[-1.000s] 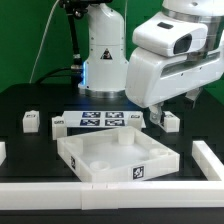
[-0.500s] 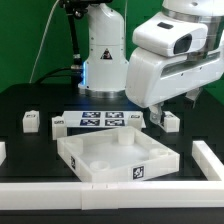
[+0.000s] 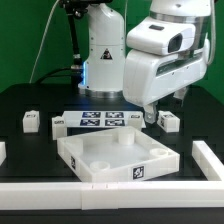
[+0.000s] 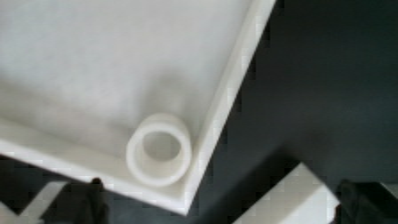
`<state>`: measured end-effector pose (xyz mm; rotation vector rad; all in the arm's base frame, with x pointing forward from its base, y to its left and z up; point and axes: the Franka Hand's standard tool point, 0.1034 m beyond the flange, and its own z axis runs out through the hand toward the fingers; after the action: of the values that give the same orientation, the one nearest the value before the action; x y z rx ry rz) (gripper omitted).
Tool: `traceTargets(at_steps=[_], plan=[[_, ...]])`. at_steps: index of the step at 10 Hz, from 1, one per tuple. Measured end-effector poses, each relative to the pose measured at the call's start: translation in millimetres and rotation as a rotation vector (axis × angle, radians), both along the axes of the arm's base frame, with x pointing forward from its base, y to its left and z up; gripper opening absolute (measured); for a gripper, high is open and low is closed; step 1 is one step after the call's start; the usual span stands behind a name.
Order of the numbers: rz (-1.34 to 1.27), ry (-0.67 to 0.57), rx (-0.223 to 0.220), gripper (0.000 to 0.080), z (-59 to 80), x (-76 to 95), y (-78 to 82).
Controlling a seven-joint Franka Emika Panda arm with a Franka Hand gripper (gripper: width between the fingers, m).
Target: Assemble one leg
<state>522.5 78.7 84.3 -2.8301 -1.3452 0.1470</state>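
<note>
The leg (image 3: 168,121), a small white post with a black-and-white square tag on its face, is seen lying on the black bench (image 3: 30,100), toward the bench edge at the exterior view's right and behind the far corner of the white tray (image 3: 100,172). The claw (image 3: 150,116) is held just beside it, above the bench, and no contact with the leg can be made out. In the wrist view the claw (image 4: 228,195) is shown released: its dark fingertips (image 4: 86,196) are spread wide with nothing between them, and a round socket (image 4: 160,150) in a tray (image 4: 107,70) corner is framed above them. Two further tagged posts (image 3: 30,121) are found near the bench edge at the exterior view's left. The marker board (image 3: 103,120) is laid between them and the leg. A tag (image 3: 137,172) is carried on the tray's front wall. The tag patterns are too small to be read.
</note>
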Motion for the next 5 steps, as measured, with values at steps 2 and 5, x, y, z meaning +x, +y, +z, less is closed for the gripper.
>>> traceTargets(at_steps=[2, 5], plan=[[0.152, -0.038, 0.024, 0.0650, -6.9, -6.5, -16.7], [0.216, -0.054, 0.032, 0.0650, -9.4, -6.3, -22.3]])
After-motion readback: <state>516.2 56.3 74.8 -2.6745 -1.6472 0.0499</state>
